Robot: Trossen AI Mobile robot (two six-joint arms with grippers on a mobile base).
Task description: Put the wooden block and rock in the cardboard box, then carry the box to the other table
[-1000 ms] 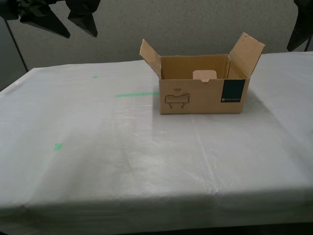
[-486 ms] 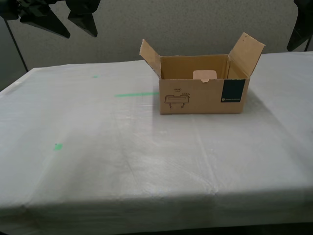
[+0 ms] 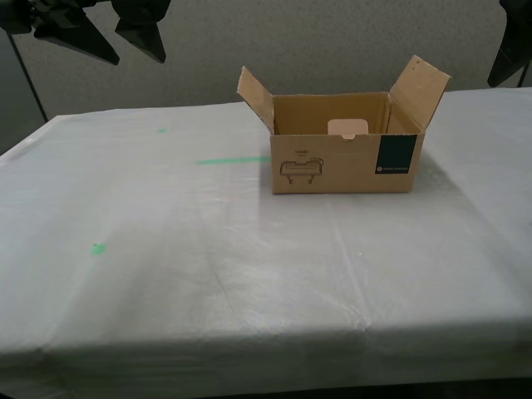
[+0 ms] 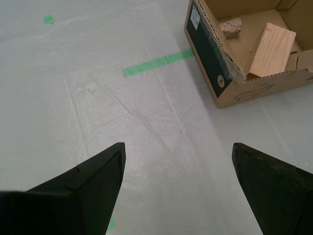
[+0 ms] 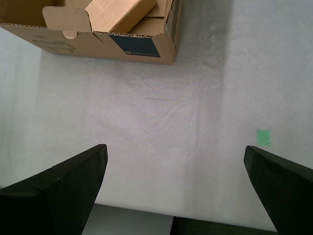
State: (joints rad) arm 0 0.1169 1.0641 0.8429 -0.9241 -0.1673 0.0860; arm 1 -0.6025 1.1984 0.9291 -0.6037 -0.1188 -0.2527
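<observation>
The cardboard box (image 3: 341,166) stands open on the other table (image 3: 166,274), which is covered in wrinkled white-grey cloth. In the second wrist view the wooden block (image 4: 271,44) leans tilted inside the box (image 4: 215,63), and the rock (image 4: 230,27) lies in a corner beside it. The first wrist view shows the block (image 5: 117,12) in the box (image 5: 98,41) too. The box's front wall hides both in the exterior view. My second gripper (image 4: 178,145) and my first gripper (image 5: 175,147) both hang open and empty above bare cloth, apart from the box.
A green tape strip (image 3: 233,160) lies toward the exterior view's left of the box, with a small green mark (image 3: 99,248) nearer the camera. Dark arm parts show at that view's top left (image 3: 83,33) and top right (image 3: 509,50). The table's edge (image 5: 137,215) lies under my first gripper.
</observation>
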